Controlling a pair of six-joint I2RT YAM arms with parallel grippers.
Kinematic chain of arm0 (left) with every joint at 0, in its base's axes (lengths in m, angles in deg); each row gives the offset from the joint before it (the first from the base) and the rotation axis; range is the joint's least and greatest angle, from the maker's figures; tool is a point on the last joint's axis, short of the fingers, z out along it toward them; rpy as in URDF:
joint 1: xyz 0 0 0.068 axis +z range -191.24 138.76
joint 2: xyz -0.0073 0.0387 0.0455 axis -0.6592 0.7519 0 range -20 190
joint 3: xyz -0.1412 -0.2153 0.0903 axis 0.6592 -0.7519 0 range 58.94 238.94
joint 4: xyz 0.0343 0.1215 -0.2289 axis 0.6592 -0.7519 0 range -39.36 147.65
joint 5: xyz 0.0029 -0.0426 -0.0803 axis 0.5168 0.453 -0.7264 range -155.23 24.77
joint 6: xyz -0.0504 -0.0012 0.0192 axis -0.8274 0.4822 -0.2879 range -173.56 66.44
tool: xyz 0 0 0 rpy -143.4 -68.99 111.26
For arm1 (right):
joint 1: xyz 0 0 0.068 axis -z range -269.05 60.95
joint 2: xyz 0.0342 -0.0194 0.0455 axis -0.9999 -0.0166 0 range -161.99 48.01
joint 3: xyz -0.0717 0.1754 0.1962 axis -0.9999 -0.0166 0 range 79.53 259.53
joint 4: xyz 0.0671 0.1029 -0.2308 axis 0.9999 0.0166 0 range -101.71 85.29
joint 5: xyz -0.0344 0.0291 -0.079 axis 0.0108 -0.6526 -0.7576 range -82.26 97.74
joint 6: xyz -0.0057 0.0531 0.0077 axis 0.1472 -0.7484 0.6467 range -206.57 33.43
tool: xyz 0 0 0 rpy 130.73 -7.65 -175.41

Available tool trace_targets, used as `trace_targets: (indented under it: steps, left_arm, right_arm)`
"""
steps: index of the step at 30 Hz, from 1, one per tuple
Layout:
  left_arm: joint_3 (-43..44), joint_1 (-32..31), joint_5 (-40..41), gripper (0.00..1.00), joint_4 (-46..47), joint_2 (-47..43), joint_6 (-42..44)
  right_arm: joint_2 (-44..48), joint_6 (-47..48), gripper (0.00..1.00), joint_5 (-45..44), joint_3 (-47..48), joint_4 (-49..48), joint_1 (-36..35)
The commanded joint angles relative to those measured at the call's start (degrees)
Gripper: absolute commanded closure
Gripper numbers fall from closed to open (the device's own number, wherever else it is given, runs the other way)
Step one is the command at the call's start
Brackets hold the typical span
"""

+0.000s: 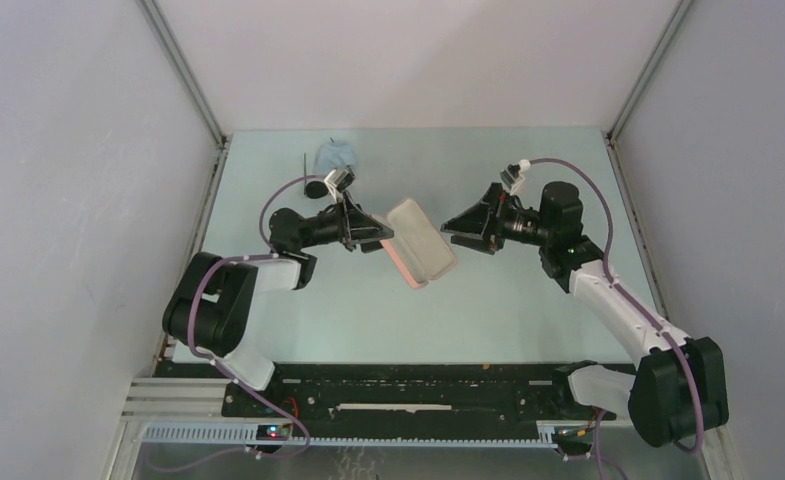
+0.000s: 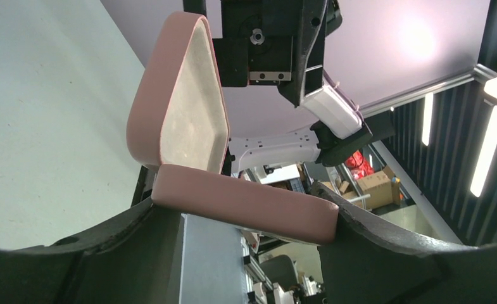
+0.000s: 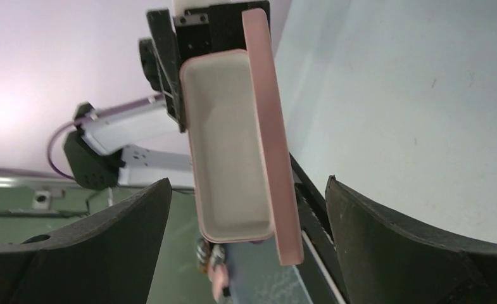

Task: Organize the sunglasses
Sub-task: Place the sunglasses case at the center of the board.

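Note:
My left gripper (image 1: 376, 233) is shut on the open pink case (image 1: 420, 243) and holds it up above the middle of the table. In the left wrist view the gripper (image 2: 239, 212) clamps one half of the case (image 2: 245, 206) between its fingers, and the other half stands up. My right gripper (image 1: 452, 228) is open and empty, just right of the case. In the right wrist view the case's cream inside (image 3: 230, 145) is empty, beyond my open gripper (image 3: 249, 183). The sunglasses (image 1: 313, 185) lie at the back left, partly hidden behind the left wrist.
A light blue cloth (image 1: 336, 155) lies at the back left, just beyond the sunglasses. White walls with metal posts (image 1: 183, 75) close in the table on three sides. The arm bases sit on the black rail (image 1: 398, 395) at the near edge.

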Motion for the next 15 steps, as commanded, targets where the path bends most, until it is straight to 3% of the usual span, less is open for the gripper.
trace_targets:
  steps: [1,8,12,15]
  left_arm:
    - [3.02,-0.78,-2.43,1.0,3.79,-3.07,-1.02]
    - [3.34,-1.28,-2.92,1.0,3.68,-3.17,-1.39]
    - [3.41,-2.12,-3.05,1.0,3.67,-3.12,-0.77]
    - [3.41,-2.28,-2.84,1.0,3.7,-3.19,-0.67]
  right_arm:
    - [-1.05,11.42,0.0,5.04,1.26,7.87,-0.44]
    - [-2.03,12.74,0.06,7.38,1.69,4.27,-4.26]
    - [-3.46,10.17,0.32,10.01,1.53,1.19,-4.12]
    - [-3.95,8.88,0.44,10.87,1.52,-0.33,-4.31]
